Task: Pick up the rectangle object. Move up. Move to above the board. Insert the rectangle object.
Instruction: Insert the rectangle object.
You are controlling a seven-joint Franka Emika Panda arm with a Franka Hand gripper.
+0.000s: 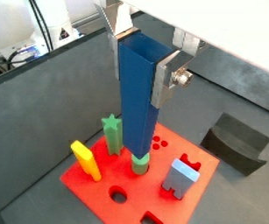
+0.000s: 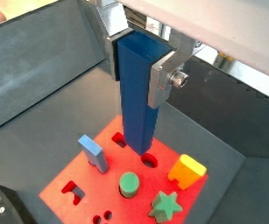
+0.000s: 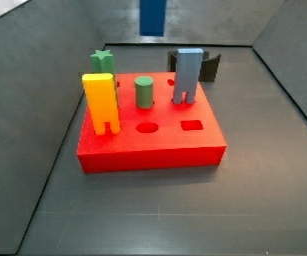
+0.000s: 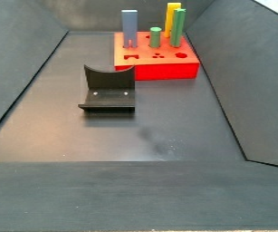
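My gripper (image 1: 143, 57) is shut on the top of the rectangle object (image 1: 139, 96), a tall dark blue bar that hangs upright between the silver fingers in both wrist views (image 2: 139, 96). Its lower end hangs over the red board (image 1: 89, 188) (image 2: 102, 179), near a hole, and I cannot tell whether it touches. In a side view only the bar's lower part (image 3: 153, 15) shows, above and behind the board (image 3: 149, 140); the gripper itself is out of frame. In the side view with the board (image 4: 166, 65) at the far end, neither bar nor gripper shows.
On the board stand a yellow notched block (image 3: 100, 100), a green round peg (image 3: 144, 92), a green star peg (image 3: 102, 62) and a grey-blue arch block (image 3: 185, 77). The dark fixture (image 4: 107, 89) stands on the floor beside the board. Grey walls enclose the floor.
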